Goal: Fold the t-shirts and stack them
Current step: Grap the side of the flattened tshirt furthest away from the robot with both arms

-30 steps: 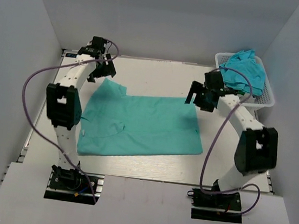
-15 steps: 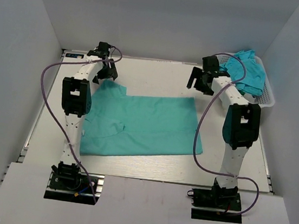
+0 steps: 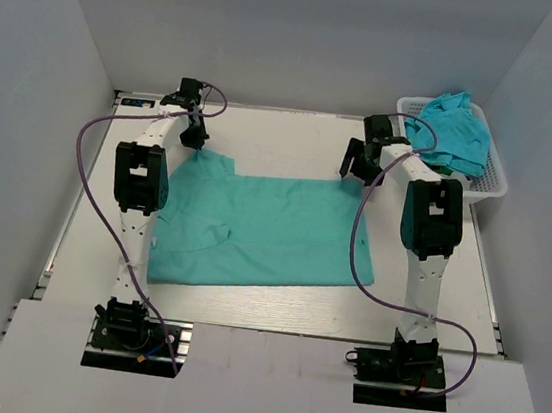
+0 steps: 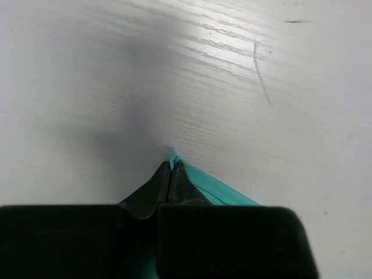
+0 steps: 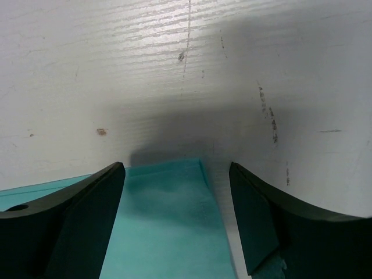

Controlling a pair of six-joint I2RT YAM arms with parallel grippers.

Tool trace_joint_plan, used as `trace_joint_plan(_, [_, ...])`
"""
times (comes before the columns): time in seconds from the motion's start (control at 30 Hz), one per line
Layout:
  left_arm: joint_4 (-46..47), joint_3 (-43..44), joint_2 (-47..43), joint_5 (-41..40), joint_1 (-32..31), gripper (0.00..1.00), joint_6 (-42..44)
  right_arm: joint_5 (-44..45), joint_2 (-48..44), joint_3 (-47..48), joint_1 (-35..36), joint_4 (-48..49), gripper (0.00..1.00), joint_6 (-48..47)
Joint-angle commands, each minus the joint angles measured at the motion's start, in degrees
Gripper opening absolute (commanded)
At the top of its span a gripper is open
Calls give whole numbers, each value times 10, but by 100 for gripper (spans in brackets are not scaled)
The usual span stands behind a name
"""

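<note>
teal t-shirt (image 3: 263, 230) flat, creased | left pincer (image 4: 170, 168) pinching its corner | right pincer (image 5: 175, 171) released

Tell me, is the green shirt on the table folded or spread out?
Spread out: the t-shirt lies flat and wide across the table, not gathered into a folded bundle.

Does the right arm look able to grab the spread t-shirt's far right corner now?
Probably yes: the right claw stands open astride that corner of the spread t-shirt, with bare table around it and nothing in the way.
</note>
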Motion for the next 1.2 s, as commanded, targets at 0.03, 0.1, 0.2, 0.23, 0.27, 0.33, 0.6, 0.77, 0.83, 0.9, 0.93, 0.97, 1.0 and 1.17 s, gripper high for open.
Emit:
trace_joint_plan(0.03, [-5,-25,19,42,-1,1,7,-10,16,7,3,7,77,10])
trace_joint_plan(0.1, [-11,-30,19,42,-1,0,7,-15,11,-4,3,23,73,13])
trace_joint_plan(0.2, [5,-48,2,42,-1,0,12,-13,15,-1,3,30,62,17])
trace_joint_plan(0.23, [11,-55,-4,42,-1,0,12,-4,21,1,3,31,60,18])
trace_joint_plan(0.27, [17,-55,-11,42,-1,0,12,2,24,9,3,33,60,21])
trace_joint_plan(0.33, [31,-48,-11,32,-1,0,6,11,31,19,-1,34,47,36])
trace_joint_plan(0.6, [15,66,33,34,-1,0,-5,35,63,113,-3,-14,0,29])
trace_joint_plan(0.77, [50,-1,2,46,-1,0,-18,77,46,98,-1,-21,48,7])
trace_joint_plan(0.83, [50,-11,-6,46,-1,0,-23,88,41,93,-1,-36,59,3])
trace_joint_plan(0.9, [44,-12,-6,41,-1,0,-23,90,35,84,0,-43,66,1])
trace_joint_plan(0.93, [39,-12,-6,36,-1,0,-23,90,30,66,1,-44,67,3])
trace_joint_plan(0.97, [39,-12,-6,36,-1,0,-23,89,28,59,1,-44,67,8])
trace_joint_plan(1.0, [39,-17,-6,36,-1,0,-23,89,23,49,1,-43,69,10])
trace_joint_plan(1.17, [39,-39,-19,36,-1,0,-23,63,11,13,4,-66,69,36])
